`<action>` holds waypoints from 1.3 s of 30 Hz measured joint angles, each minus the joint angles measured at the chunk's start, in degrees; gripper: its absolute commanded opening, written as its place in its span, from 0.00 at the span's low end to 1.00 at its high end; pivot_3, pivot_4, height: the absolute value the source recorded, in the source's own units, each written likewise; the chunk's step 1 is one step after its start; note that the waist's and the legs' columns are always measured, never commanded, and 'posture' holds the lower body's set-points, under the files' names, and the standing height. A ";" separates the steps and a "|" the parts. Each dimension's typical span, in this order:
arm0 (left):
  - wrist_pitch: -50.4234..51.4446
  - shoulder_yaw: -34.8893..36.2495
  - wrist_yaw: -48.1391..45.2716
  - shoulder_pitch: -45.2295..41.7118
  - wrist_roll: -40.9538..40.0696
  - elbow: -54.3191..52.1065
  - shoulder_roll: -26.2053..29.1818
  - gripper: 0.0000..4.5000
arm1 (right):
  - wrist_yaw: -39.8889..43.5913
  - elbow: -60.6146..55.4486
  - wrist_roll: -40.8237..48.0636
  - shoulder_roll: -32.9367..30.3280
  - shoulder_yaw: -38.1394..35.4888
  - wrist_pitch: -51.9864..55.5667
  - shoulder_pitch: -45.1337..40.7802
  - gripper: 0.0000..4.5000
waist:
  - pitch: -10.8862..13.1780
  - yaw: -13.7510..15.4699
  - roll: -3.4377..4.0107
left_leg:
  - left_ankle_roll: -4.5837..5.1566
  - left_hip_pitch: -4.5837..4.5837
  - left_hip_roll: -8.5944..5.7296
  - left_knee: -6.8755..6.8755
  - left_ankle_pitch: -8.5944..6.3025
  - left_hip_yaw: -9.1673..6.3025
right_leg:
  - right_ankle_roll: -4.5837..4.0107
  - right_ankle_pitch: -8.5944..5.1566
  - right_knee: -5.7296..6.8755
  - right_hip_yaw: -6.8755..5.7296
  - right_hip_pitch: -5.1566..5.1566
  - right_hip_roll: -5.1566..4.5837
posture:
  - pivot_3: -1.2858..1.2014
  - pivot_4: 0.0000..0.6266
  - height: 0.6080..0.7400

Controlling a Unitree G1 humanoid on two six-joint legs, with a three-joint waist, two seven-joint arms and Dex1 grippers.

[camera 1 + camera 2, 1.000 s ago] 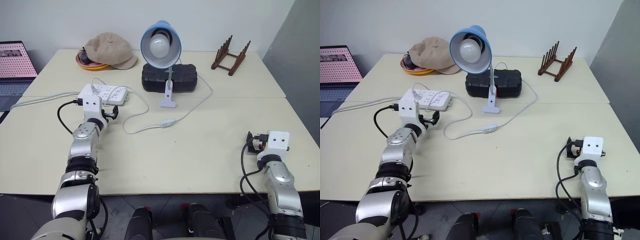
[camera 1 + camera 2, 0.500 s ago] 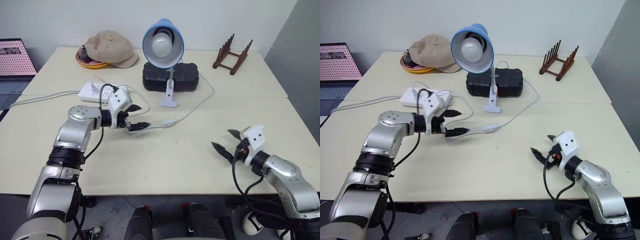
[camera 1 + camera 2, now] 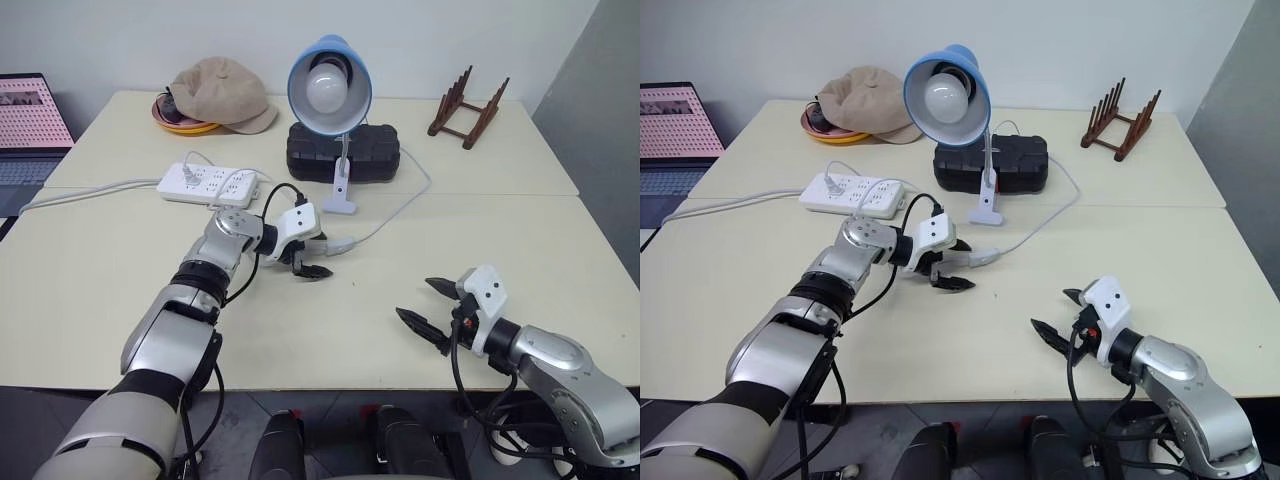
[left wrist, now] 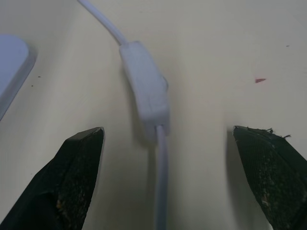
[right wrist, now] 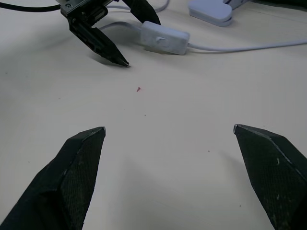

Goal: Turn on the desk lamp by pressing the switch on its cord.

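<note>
- The desk lamp (image 3: 329, 85) stands at the upper centre of the left eye view on the cream tabletop (image 3: 300, 320), its light-blue shade and white bulb turned toward the camera, its small white base (image 3: 338, 207) just in front of a black case (image 3: 343, 152).
- The cord (image 3: 395, 212) runs from behind the lamp, curves down the right side of the base and swings back toward frame centre, where the switch (image 3: 339, 243) lies flat on the tabletop.
- The left gripper (image 3: 312, 257) sits at frame centre, just left of the switch, with its black fingers spread wide. In the left wrist view the switch (image 4: 145, 92) lies ahead of and between the two fingers (image 4: 79, 172), and neither touches it; the cord (image 4: 161, 191) passes between them.
- The right gripper (image 3: 425, 304) hovers low over bare tabletop in the lower right of the frame, well apart from the switch, its fingers also spread wide and holding nothing.
- In the right wrist view the switch (image 5: 164, 37) and the left gripper (image 5: 120, 36) show near the upper edge, beyond the right gripper's own fingers (image 5: 76, 172).
- A white power strip (image 3: 207, 185) lies left of the lamp.
- A tan cap (image 3: 222, 95) rests on an orange dish (image 3: 180, 126) at upper left.
- A laptop (image 3: 32, 125) shows at the left edge.
- A brown wooden rack (image 3: 466, 105) stands at upper right.
</note>
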 measured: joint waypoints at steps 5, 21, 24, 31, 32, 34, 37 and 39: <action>-1.90 1.32 0.39 -2.07 0.07 3.96 -2.01 0.79 | -1.27 -0.65 -0.63 0.17 -0.47 -0.02 1.42 1.00 | 0.00 -0.01 0.00 | 0.00 0.03 0.00 -0.01 0.00 0.00 | 0.02 0.01 0.05 -0.01 0.00 0.01 | 0.52 0.24 1.00; -4.59 2.16 0.26 -3.02 3.36 6.39 -1.98 0.08 | -2.01 -0.63 -0.83 0.86 -0.97 -0.45 1.11 1.00 | 0.00 -0.07 0.00 | 0.00 0.04 0.00 0.00 0.00 -0.01 | 0.15 0.09 0.09 0.00 0.01 0.01 | 0.52 0.24 1.00; -4.63 2.55 0.31 -3.05 3.36 6.63 -2.00 0.08 | -2.01 -0.63 -0.84 1.00 -0.92 -0.48 1.06 1.00 | 0.00 -0.07 0.00 | 0.00 0.05 0.00 0.01 0.00 -0.01 | 0.15 0.09 0.11 0.00 0.01 0.01 | 0.52 0.24 1.00; 26.79 13.07 -11.71 -6.51 -8.96 4.23 -4.09 0.08 | -4.02 -0.57 6.02 8.27 -3.46 2.05 1.00 1.00 | 0.01 -0.30 -0.02 | 0.00 0.03 0.00 0.04 0.01 -0.12 | 0.14 0.09 0.17 -0.10 0.03 0.03 | 0.52 0.24 1.00; 33.07 13.50 -14.63 -6.22 -11.00 0.42 -3.66 0.08 | -4.54 -0.51 9.04 10.38 -4.57 3.51 0.95 1.00 | 0.01 -0.53 -0.02 | 0.00 0.03 0.02 0.03 0.01 -0.13 | 0.13 0.08 0.19 -0.10 0.04 0.03 | 0.52 0.24 1.00; 43.48 13.55 -18.24 -4.80 -14.50 -7.49 -2.70 0.08 | -5.48 -0.47 14.69 12.37 -5.70 6.16 0.72 1.00 | 0.00 -0.71 0.01 | 0.00 0.08 0.02 0.02 0.01 -0.13 | 0.12 0.08 0.20 -0.09 0.08 0.02 | 0.52 0.24 1.00; 57.29 13.63 -19.27 0.36 -19.72 -19.31 -1.36 0.08 | -6.64 -0.08 22.47 14.51 -7.77 9.59 -0.02 1.00 | 0.00 -1.27 0.03 | 0.00 0.17 0.06 0.01 0.01 -0.14 | 0.11 0.08 0.31 -0.08 0.10 0.04 | 0.52 0.24 1.00; 67.64 14.25 -18.28 5.48 -24.52 -28.30 -0.97 0.08 | -8.65 1.15 32.48 17.56 -9.64 11.70 -1.15 1.00 | 0.02 -1.56 0.05 | 0.01 0.23 0.12 0.02 0.01 -0.18 | 0.08 0.07 0.43 -0.09 0.10 0.09 | 0.52 0.24 1.00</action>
